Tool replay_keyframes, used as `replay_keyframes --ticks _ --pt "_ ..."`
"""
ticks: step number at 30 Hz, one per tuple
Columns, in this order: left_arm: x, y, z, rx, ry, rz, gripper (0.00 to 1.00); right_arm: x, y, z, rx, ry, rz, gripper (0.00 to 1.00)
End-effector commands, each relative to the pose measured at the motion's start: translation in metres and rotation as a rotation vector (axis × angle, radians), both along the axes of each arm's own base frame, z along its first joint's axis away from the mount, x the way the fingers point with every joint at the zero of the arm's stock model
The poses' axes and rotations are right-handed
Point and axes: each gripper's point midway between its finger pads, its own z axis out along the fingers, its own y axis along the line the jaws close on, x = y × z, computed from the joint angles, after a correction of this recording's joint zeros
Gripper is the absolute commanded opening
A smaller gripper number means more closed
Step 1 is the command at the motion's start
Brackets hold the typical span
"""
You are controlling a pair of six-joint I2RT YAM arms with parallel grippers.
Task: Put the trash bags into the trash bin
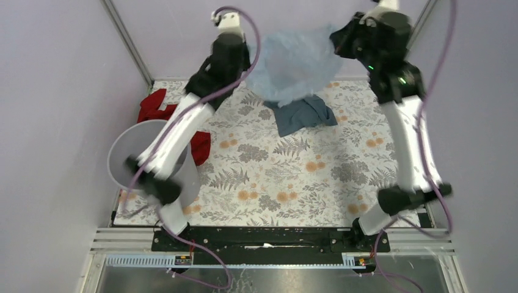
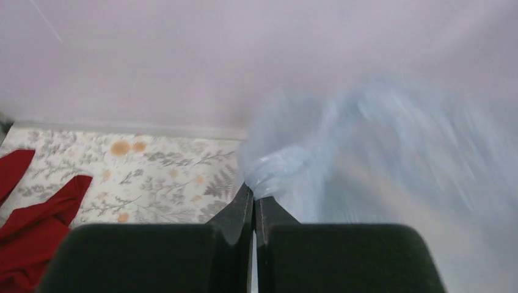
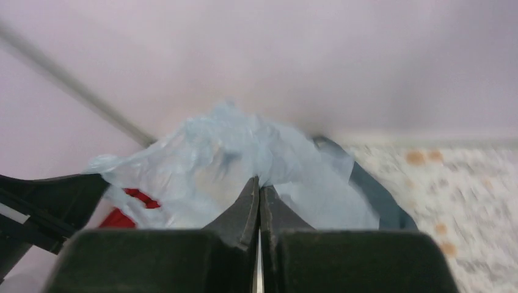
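The pale blue translucent trash bag (image 1: 293, 64) hangs stretched in the air at the back of the table between my two grippers. My left gripper (image 1: 247, 61) is shut on its left edge; in the left wrist view (image 2: 255, 194) the bag (image 2: 391, 159) bunches at the tips. My right gripper (image 1: 335, 41) is shut on its right edge; in the right wrist view (image 3: 258, 183) the bag (image 3: 220, 152) spreads ahead of the tips. The light grey trash bin (image 1: 125, 152) stands at the near left, partly hidden behind my left arm.
A dark teal-grey cloth (image 1: 303, 114) lies on the floral table cover under the bag and shows in the right wrist view (image 3: 372, 195). A red cloth (image 1: 157, 107) lies behind and beside the bin. Metal frame posts and lilac walls enclose the table.
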Motion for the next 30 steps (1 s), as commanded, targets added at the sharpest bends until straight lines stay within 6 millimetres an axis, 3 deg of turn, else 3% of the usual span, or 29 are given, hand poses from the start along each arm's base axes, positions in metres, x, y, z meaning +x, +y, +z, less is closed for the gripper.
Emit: replay_keyframes --ticks 1,2,3,4,6,8,10,11,12,14,15,18,19,21,22,23,24,25,26,27,29,30 --pt "-0.148 0.037 0.141 -0.179 -0.51 -0.109 0.0 -0.113 0.027 0.107 0.064 -0.427 0.329 0.0" --pt "-0.157 0.046 0.122 -0.206 -0.523 -0.102 0.0 -0.113 0.028 0.083 0.084 -0.439 0.331 0.0" --pt "-0.156 0.054 0.089 -0.207 -0.475 -0.056 0.0 -0.114 0.025 0.059 0.115 -0.448 0.305 0.0" --pt "-0.15 0.062 0.05 -0.189 -0.392 0.014 0.0 -0.105 0.024 -0.001 0.146 -0.358 0.274 0.0" --pt "-0.138 0.065 -0.053 -0.101 -0.122 0.085 0.0 -0.105 0.025 -0.079 0.192 -0.232 0.25 0.0" --pt "-0.143 0.058 -0.136 -0.047 0.122 0.062 0.0 -0.114 0.037 -0.153 0.234 -0.055 0.302 0.0" --pt "-0.156 0.044 -0.175 -0.05 0.243 0.003 0.0 -0.127 0.048 -0.194 0.243 0.081 0.372 0.0" --pt "-0.16 0.035 -0.178 -0.069 0.252 -0.043 0.0 -0.129 0.049 -0.2 0.237 0.108 0.38 0.0" --pt "-0.161 0.024 -0.17 -0.1 0.239 -0.107 0.0 -0.127 0.048 -0.194 0.223 0.097 0.374 0.0" --pt "-0.157 0.005 -0.129 -0.136 0.16 -0.194 0.0 -0.114 0.041 -0.158 0.177 0.029 0.34 0.0" --pt "-0.15 -0.004 -0.084 -0.159 0.076 -0.224 0.0 -0.107 0.038 -0.136 0.15 0.007 0.32 0.0" --pt "-0.146 -0.022 0.033 -0.173 -0.129 -0.334 0.0 -0.088 0.041 -0.047 0.092 -0.084 0.342 0.0" --pt "-0.152 -0.025 0.07 -0.177 -0.198 -0.363 0.0 -0.094 0.04 -0.003 0.088 -0.152 0.353 0.0" --pt "-0.172 -0.026 0.131 -0.206 -0.321 -0.417 0.0 -0.11 0.04 0.065 0.101 -0.294 0.384 0.0" --pt "-0.184 -0.025 0.154 -0.24 -0.383 -0.451 0.0 -0.128 0.039 0.094 0.117 -0.381 0.406 0.0" --pt "-0.192 -0.021 0.166 -0.275 -0.428 -0.456 0.0 -0.141 0.038 0.111 0.131 -0.446 0.424 0.0" --pt "-0.197 -0.014 0.169 -0.309 -0.457 -0.439 0.0 -0.151 0.037 0.116 0.143 -0.483 0.431 0.0" --pt "-0.197 -0.006 0.16 -0.33 -0.461 -0.401 0.0 -0.153 0.035 0.109 0.151 -0.487 0.422 0.0" --pt "-0.193 0.001 0.141 -0.333 -0.439 -0.357 0.0 -0.15 0.033 0.093 0.154 -0.471 0.402 0.0" --pt "-0.183 0.004 0.109 -0.308 -0.378 -0.295 0.0 -0.136 0.032 0.05 0.154 -0.385 0.366 0.0" --pt "-0.163 0.009 0.011 -0.206 -0.141 -0.158 0.0 -0.123 0.028 -0.032 0.175 -0.208 0.301 0.0" --pt "-0.162 0.01 -0.04 -0.149 -0.007 -0.118 0.0 -0.122 0.029 -0.083 0.205 -0.088 0.279 0.0"
